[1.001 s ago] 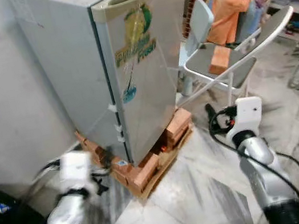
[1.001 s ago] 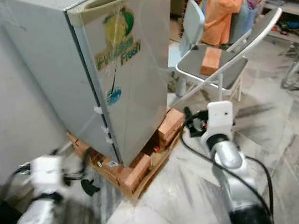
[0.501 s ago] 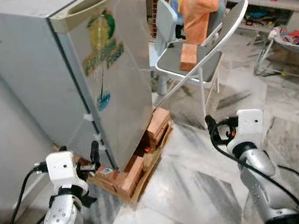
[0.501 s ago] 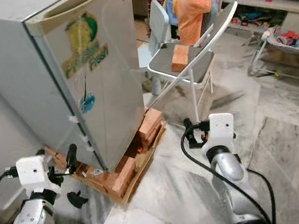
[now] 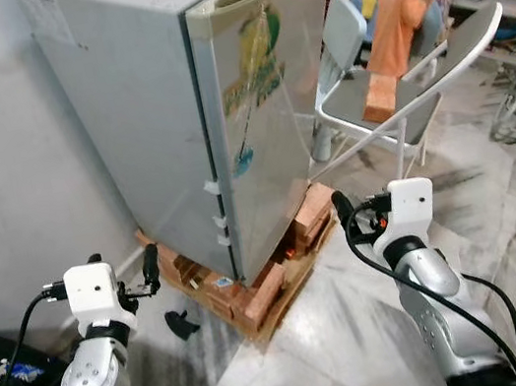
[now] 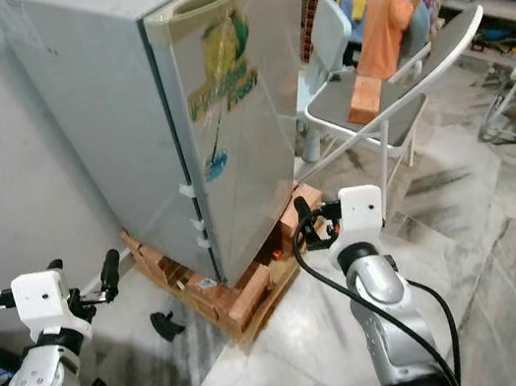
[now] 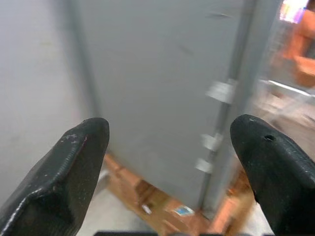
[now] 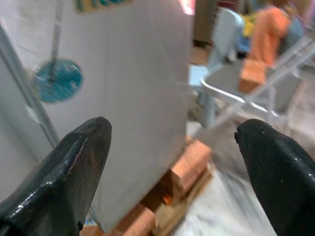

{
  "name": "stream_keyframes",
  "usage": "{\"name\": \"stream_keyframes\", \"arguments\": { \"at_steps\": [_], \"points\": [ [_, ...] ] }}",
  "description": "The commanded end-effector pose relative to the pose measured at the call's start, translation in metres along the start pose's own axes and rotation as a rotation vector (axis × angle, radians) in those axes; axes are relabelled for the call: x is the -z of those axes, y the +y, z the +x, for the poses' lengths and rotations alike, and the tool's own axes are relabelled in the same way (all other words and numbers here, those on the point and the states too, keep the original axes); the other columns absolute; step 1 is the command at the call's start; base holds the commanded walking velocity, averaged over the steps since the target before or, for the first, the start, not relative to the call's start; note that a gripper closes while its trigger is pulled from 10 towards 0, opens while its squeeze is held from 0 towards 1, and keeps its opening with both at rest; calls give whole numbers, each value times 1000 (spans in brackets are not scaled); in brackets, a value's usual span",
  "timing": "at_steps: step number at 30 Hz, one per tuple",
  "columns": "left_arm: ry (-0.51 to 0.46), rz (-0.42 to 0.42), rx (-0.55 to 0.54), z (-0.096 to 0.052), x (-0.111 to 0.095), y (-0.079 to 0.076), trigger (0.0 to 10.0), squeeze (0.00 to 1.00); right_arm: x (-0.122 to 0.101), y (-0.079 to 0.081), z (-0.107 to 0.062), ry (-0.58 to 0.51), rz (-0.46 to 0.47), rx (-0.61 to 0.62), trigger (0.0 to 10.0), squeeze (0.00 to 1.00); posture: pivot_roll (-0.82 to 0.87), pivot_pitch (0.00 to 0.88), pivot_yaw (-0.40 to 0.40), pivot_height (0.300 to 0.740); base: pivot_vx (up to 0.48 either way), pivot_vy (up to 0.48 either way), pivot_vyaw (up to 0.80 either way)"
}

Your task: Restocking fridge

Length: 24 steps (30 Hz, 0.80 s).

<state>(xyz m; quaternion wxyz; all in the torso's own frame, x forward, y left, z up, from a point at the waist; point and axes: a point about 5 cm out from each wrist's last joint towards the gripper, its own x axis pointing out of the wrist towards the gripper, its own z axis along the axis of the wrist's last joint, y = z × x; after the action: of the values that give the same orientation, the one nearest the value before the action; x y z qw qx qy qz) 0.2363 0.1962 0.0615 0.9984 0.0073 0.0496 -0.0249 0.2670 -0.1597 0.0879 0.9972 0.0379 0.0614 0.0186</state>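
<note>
The grey fridge (image 5: 165, 119) stands against the wall with its door shut, green and blue stickers on the front. It rests on bricks and a wooden pallet (image 5: 261, 297). My left gripper (image 5: 123, 265) is raised in front of the fridge's lower left side, apart from it, open and empty; the left wrist view shows its fingers (image 7: 64, 167) spread wide before the grey side panel. My right gripper (image 5: 354, 218) hovers by the pallet's right corner, also open and empty, its fingers (image 8: 74, 162) framing the door's lower part (image 8: 128, 98) and the bricks.
A grey folding chair (image 5: 421, 94) with a brick (image 5: 379, 97) on its seat stands right of the fridge. Behind it are a pale plastic chair (image 5: 342, 33) and a person in an orange shirt (image 5: 397, 18). A black bag (image 5: 1, 378) lies at my lower left, a small black piece (image 5: 181, 323) on the floor.
The whole picture has shifted, so the camera has swung left; the fridge now sits further right in view. Both grippers stay raised and open.
</note>
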Motion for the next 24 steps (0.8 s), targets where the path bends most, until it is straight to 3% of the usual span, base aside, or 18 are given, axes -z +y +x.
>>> {"name": "stream_keyframes", "arguments": {
  "at_steps": [1, 6, 9, 16, 24],
  "points": [
    [-8, 13, 7, 2, -4, -2, 10000, 0, 0, -5, -2, 7, 2, 22, 10000, 0, 94, 22, -34, 740, 0, 0, -800],
    [-35, 2, -3, 5, -8, 1, 10000, 0, -1, -5, -3, -1, 5, 16, 10000, 0, 89, 25, -31, 740, 0, 0, -704],
    [-39, -20, 8, 8, -11, 3, 10000, 0, -1, -6, -3, 1, 24, 22, 10000, 0, 89, 25, -30, 740, 0, 0, 0],
    [-51, 7, 12, 13, -15, 6, 10000, 0, 0, -8, -3, 8, 29, 29, 10000, 0, 86, 25, -26, 740, 301, 204, 0],
    [-53, 15, 45, 11, -14, 1, 10000, 0, -2, -6, -1, -5, 36, 21, 10000, 0, 88, 27, -27, 740, 382, 0, 0]
  ]
}}
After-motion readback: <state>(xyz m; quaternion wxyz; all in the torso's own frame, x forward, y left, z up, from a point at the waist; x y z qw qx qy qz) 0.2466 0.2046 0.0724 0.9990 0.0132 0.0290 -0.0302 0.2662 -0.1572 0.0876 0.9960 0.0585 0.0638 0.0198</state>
